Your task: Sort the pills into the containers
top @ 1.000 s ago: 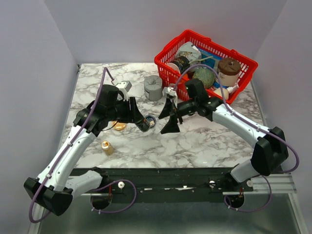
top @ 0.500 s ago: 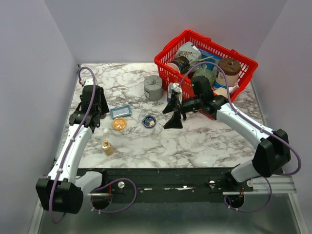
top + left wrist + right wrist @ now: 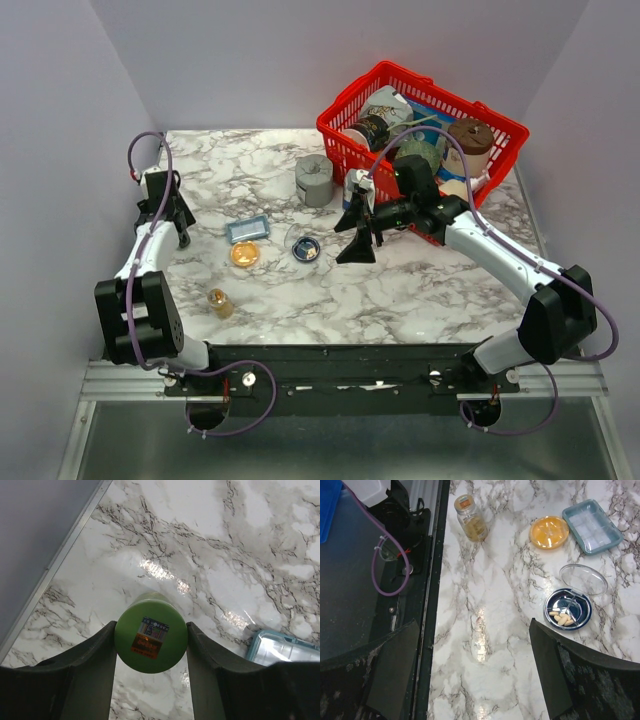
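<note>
1. The left gripper [image 3: 151,630] is clamped on a green bottle [image 3: 150,652], one finger on each side. A second ago it hung over the dishes; it has since swung out to the left edge of the table [image 3: 420,290]. Judged: its pour is finished and the bottle is going aside. Whether the bottle touches the marble cannot be told.
2. The green bottle is a smooth, matte cylinder. Its round end, which carries a small printed label, faces the wrist.
3. The pale blue tray [image 3: 280,650] lies to the right of the left gripper. It is translucent plastic, rectangular, with rounded corners.
4. The amber bottle [image 3: 471,519] stands upright, well ahead of the right gripper. It is clear brown and capped.
5. The orange dish [image 3: 549,532] lies just beside the tray. It is round, shallow and glossy, and its contents cannot be told.
6. The dark blue dish [image 3: 567,609] lies just past one right fingertip. It holds several pale oblong pills [image 3: 562,618], and its clear lid [image 3: 583,578] is flipped open.
7. The right gripper [image 3: 472,625] is spread wide and empty, and has barely shifted.
</note>
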### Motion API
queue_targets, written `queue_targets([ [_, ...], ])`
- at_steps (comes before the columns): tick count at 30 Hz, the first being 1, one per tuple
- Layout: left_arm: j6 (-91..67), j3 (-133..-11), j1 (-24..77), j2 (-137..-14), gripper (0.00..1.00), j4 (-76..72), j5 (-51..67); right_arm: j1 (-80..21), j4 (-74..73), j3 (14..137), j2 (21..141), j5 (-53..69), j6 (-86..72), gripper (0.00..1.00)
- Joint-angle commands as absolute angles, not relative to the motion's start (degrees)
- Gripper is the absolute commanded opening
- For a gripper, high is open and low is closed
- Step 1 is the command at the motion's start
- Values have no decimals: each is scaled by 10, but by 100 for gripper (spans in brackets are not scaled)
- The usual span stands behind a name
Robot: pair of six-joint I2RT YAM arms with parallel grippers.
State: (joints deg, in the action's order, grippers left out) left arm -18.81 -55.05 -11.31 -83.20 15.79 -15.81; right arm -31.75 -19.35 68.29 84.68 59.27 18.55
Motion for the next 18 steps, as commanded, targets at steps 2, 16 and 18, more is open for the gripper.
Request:
queue_targets([
  [2, -201, -584, -134, -855, 2, 113, -147, -315, -192, 681, 839, 593, 197, 100],
  [16, -228, -624, -158, -830, 79, 175, -101, -315, -192, 682, 838, 593, 200, 100],
  [18, -227, -625, -157, -818, 90, 177, -93, -315, -194, 682, 838, 592, 203, 100],
])
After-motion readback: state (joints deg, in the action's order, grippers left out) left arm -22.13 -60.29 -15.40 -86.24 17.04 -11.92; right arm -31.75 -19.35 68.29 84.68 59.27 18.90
